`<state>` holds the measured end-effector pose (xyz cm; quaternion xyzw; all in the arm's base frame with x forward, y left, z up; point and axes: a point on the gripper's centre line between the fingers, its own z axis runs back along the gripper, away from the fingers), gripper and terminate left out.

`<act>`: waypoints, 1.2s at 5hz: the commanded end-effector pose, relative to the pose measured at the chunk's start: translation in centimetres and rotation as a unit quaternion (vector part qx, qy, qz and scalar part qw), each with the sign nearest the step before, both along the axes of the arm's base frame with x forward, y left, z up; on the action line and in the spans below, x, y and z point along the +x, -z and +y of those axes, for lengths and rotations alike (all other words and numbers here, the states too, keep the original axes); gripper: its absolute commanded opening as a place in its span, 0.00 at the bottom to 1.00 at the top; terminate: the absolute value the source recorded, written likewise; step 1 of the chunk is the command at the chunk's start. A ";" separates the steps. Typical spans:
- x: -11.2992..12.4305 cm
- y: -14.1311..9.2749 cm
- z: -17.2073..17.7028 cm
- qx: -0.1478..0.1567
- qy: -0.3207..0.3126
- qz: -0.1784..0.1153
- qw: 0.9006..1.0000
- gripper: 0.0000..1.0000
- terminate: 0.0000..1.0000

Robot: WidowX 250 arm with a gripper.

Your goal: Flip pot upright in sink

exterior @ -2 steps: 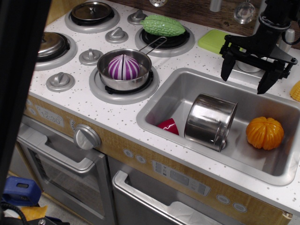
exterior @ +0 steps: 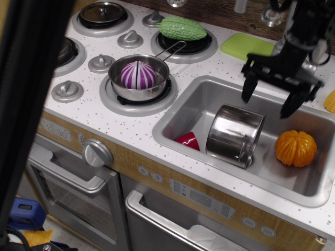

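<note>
The shiny steel pot (exterior: 234, 135) lies tipped on its side in the silver sink (exterior: 199, 104), its base facing up and left, its mouth toward the sink's front right. My black gripper (exterior: 267, 104) hangs open above the sink's back part, just above and behind the pot, fingertips pointing down and not touching it. One fingertip (exterior: 246, 95) is above the pot's upper right rim, the other toward the orange pumpkin (exterior: 296, 148).
A red cup (exterior: 188, 140) lies in the sink left of the pot. A saucepan (exterior: 138, 77) with a purple-white ball sits on the front burner. A green gourd (exterior: 181, 27) lies on the back burner. A green sponge (exterior: 246, 46) is behind the sink.
My gripper has moved down and slightly left, closer to the pot. The pot, pumpkin and cup have not moved.
</note>
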<state>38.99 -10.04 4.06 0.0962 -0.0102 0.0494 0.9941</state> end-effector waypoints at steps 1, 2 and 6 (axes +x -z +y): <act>0.4 -2.1 -0.6 0.039 0.008 -0.039 0.998 1.00 0.00; 0.3 -2.0 -0.8 0.067 0.014 -0.044 0.997 1.00 0.00; 0.1 -0.2 0.3 0.117 0.027 -0.079 0.990 1.00 0.00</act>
